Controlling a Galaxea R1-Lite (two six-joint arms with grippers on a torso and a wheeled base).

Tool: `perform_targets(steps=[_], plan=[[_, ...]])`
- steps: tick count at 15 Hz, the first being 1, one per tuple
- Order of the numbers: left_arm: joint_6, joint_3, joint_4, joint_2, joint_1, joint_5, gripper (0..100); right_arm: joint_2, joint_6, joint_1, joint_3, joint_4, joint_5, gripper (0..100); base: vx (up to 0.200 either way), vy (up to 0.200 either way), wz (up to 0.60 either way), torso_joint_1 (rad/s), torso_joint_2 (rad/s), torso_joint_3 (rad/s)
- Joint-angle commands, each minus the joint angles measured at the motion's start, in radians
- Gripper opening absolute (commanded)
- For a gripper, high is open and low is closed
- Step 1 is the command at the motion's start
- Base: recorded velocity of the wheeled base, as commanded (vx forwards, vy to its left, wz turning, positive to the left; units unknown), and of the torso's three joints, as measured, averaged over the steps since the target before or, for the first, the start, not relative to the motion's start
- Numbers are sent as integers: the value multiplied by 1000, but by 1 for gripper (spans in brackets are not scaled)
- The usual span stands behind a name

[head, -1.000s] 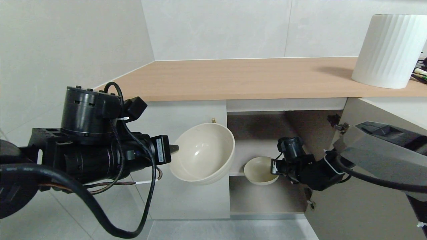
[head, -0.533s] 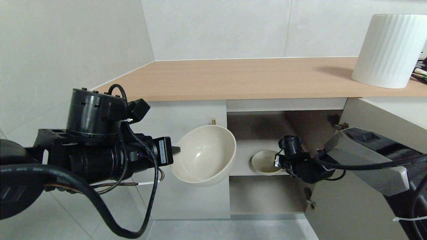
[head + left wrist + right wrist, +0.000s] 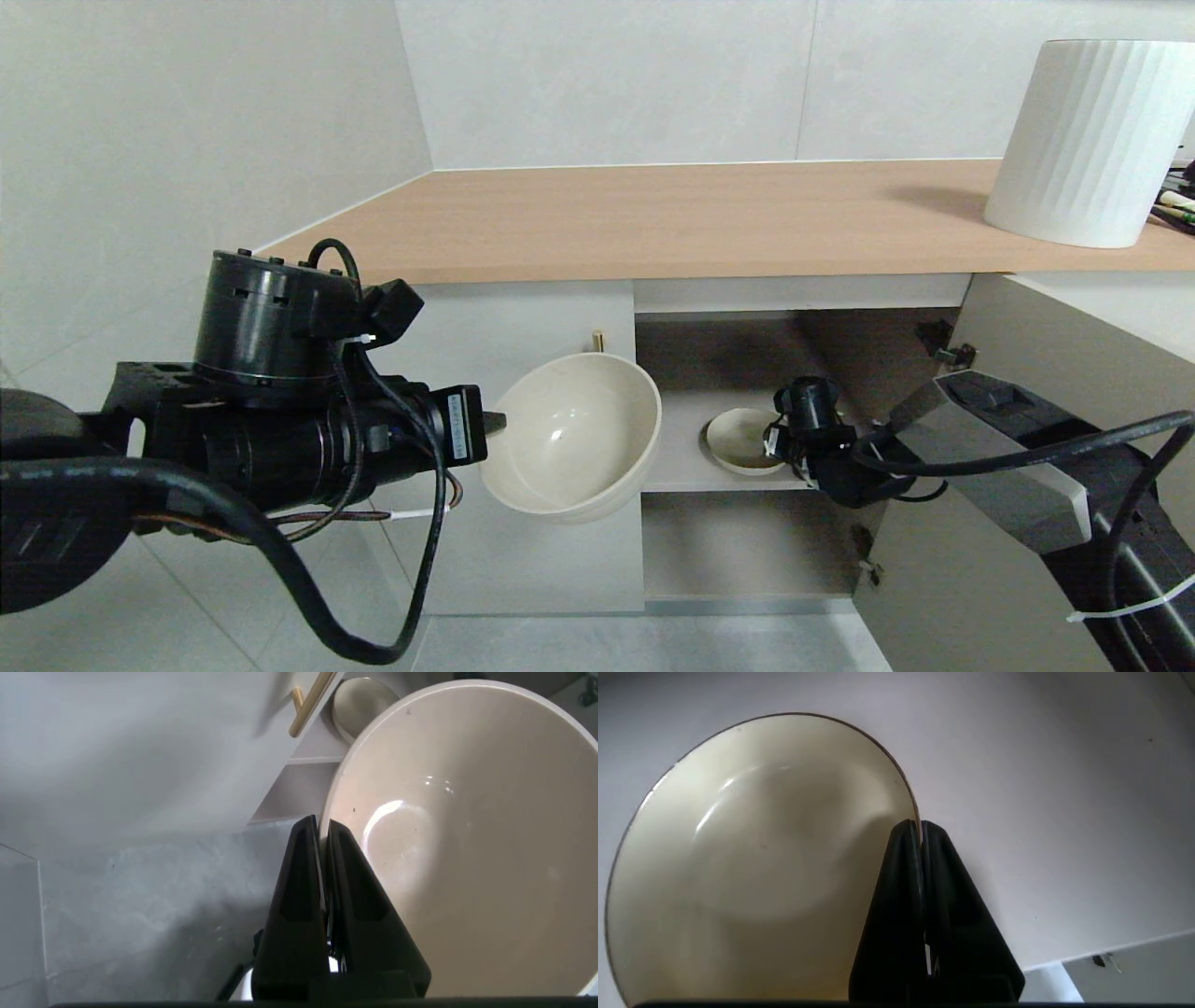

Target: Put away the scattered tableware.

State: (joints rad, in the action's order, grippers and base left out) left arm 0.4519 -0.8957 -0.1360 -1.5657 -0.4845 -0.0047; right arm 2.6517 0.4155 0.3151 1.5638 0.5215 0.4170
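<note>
Large bowl: We see the large bowl [image 3: 569, 439] held in the air in front of the closed cabinet door [image 3: 523, 317], tilted with its mouth partly towards us.
Small bowl: The small bowl [image 3: 742, 441] is inside the open cabinet, at the shelf [image 3: 681, 478]. We cannot tell whether its base touches the shelf.
Handling: We judge both bowls to be stiff, glossy and fairly light. They look slippery and likely to chip if knocked. The thin rim is the natural place to hold them.
Left gripper: The left gripper [image 3: 493, 422] is clamped on the large bowl's rim, one finger inside and one outside.
Right gripper: The right gripper [image 3: 771, 450] is pinched narrowly on the small bowl's rim.
Risk: We think a pinch at one edge lets a bowl pivot.
</note>
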Motion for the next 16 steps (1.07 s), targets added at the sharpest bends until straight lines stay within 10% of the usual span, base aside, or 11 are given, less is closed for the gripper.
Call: perform_targets(steps=[1, 5, 6, 11, 16], plan=[[1, 0, -1, -4, 0, 0, 0, 19, 0, -4, 22, -1, 5, 0, 0, 0, 0, 0, 0, 0], [1, 0, -1, -8, 0, 0, 0, 14, 0, -7, 28, -20, 22, 0, 0, 0, 0, 0, 0, 0], [1, 0, -1, -8, 1, 2, 0, 14, 2, -7, 28, -20, 22, 100, 0, 0, 0, 0, 0, 0], [1, 0, -2, -27, 0, 2, 0, -47, 34, -1, -16, -23, 26, 100, 0, 0, 0, 0, 0, 0], [-1, 0, -4, -120, -49, 28, 0, -409, 34, 110, -370, -28, -34, 100, 0, 0, 0, 0, 0, 0]])
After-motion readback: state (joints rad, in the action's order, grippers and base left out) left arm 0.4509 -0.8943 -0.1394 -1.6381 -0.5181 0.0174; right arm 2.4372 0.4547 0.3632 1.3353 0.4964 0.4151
